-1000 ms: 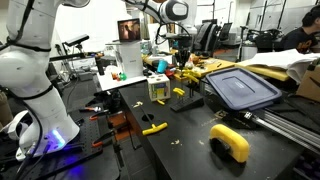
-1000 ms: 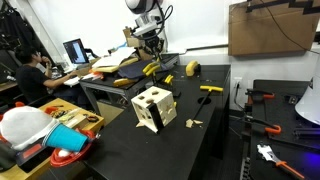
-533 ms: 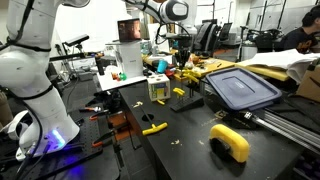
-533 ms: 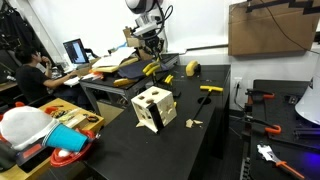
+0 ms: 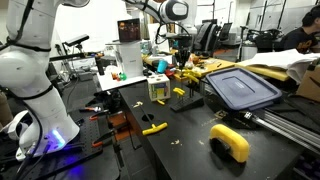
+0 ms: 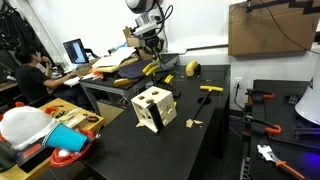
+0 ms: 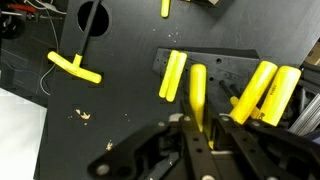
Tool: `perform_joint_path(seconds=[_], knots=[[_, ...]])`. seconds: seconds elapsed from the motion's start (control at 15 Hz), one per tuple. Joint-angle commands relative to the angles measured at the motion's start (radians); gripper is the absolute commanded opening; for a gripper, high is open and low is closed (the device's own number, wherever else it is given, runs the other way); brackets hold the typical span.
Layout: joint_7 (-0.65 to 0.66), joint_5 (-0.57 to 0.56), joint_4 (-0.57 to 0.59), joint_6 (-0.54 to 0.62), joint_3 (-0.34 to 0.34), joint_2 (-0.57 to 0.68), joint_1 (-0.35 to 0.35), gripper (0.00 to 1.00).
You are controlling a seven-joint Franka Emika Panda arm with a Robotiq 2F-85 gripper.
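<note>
In an exterior view the white jointed arm comes in from 12 o'clock and bends at the elbow. Its wrist points straight down, so the claw (image 5: 181, 62) hangs well above the far end of the matte black counter (image 5: 190, 135). At 7 o'clock of the claw stands a pale wooden cube with cut-out holes (image 5: 158, 88). A yellow T-shaped plastic piece (image 5: 153, 128) lies flat nearer the camera. A dark blue, ribbed plastic lid (image 5: 240, 88) sits at 4 o'clock of the claw, and a thick yellow curved block (image 5: 230, 142) lies well apart from it by the near edge.

In an exterior view from the opposite end, the wrist is again vertical, with the claw (image 6: 153, 55) well above the counter (image 6: 185, 150). The wooden cube (image 6: 153, 108) sits flat at 6 o'clock of the claw.

In the wrist view the dark metal claw (image 7: 203, 130) enters from 6 o'clock. Its fingers (image 7: 186, 142) are drawn in close and pinch the lower end of a smooth yellow plastic rod (image 7: 197, 90), which runs toward 12 o'clock. The rod lies over a flat black plate (image 7: 215, 66). A pair of yellow rods (image 7: 172, 75) lies just beside it at 9 o'clock, and a slanted pair of yellow rods (image 7: 270, 92) lies at 3 o'clock. The T-shaped piece (image 7: 75, 68) rests well apart at 9 o'clock.
</note>
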Motion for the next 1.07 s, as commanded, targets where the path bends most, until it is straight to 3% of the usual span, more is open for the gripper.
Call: perform_joint_path(seconds=[0.0,1.0], knots=[[-0.002,0.018,-0.046,0.016,0.005,-0.053,-0.007,0.04],[0.006,0.023,-0.056,0.044,0.009,-0.047,-0.004,0.04]])
